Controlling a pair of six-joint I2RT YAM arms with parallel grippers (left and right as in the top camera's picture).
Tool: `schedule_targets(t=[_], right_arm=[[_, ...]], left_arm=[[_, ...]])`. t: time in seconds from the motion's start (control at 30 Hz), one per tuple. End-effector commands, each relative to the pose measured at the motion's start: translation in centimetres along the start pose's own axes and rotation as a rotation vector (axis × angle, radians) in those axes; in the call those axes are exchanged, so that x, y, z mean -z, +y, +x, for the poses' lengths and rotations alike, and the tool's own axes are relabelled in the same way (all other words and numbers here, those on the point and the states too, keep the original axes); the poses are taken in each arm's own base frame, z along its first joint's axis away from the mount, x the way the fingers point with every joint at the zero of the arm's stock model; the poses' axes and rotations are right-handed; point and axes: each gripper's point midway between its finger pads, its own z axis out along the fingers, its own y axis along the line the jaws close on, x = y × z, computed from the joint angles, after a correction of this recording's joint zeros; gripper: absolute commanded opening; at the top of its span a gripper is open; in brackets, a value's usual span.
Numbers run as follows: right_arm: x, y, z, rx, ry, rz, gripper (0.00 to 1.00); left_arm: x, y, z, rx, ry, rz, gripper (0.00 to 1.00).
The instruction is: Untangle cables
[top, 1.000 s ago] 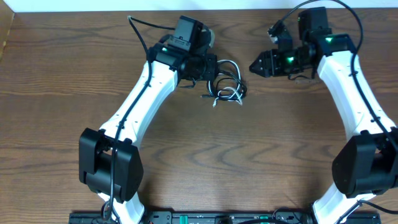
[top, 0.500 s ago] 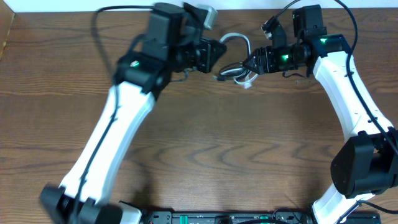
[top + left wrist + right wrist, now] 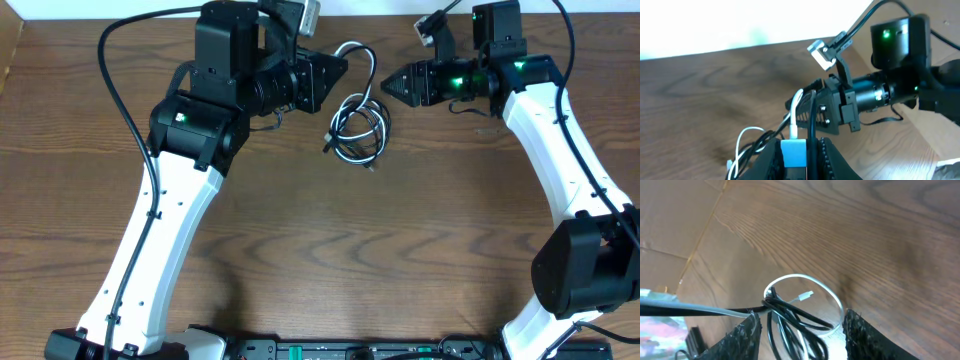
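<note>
Left tool [image 3: 338, 72] is clamped on one end of the cables [image 3: 358, 128]; the bundle runs from it back toward my base, over the tabletop [image 3: 320, 240]. Right tool [image 3: 392, 86] is about half open, tips facing the left one. The bundle sits just inboard and base-side of it, so right looks like the free one to pull.

Cables [image 3: 358, 128] between left gripper [image 3: 343, 68] and right gripper [image 3: 388, 85]

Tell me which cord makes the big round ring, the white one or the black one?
The white cable: in the right wrist view it curls into an open ring, while the black cable crosses it in bunched strands.
</note>
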Motion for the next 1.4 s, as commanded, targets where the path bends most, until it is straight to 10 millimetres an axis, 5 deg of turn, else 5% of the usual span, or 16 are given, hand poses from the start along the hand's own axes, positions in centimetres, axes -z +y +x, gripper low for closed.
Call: schedule_targets(t=[0.0, 0.47, 0.67, 0.83, 0.97, 1.0, 1.37], right_arm=[[-0.1, 1.0, 0.1, -0.041, 0.008, 0.008, 0.48], [-1.6, -1.2, 3.2, -0.063, 0.116, 0.226, 0.46], [-2.3, -1.1, 4.2, 0.002, 0.15, 0.216, 0.31], [-3.5, -1.2, 4.4, 0.05, 0.129, 0.203, 0.29], [-4.1, -2.1, 5.0, 0.053, 0.125, 0.216, 0.08], [-4.1, -2.6, 5.3, 0.041, 0.13, 0.233, 0.01], [-0.7, -9.3, 7.3, -0.258, 0.125, 0.512, 0.01]], left_arm=[[0.6, -0.8, -0.9, 0.002, -0.029, 0.031, 0.08], [0.6, -0.8, -1.0, 0.01, -0.031, 0.032, 0.08], [0.6, -0.9, -1.1, 0.009, -0.036, 0.033, 0.08], [0.6, -1.0, -1.8, 0.016, -0.064, 0.04, 0.08], [0.7, -0.9, -2.2, 0.015, -0.078, 0.038, 0.08], [0.8, -0.8, -2.4, 0.013, -0.085, 0.036, 0.08], [6.0, 3.7, -8.0, 0.093, -0.311, -0.048, 0.08]])
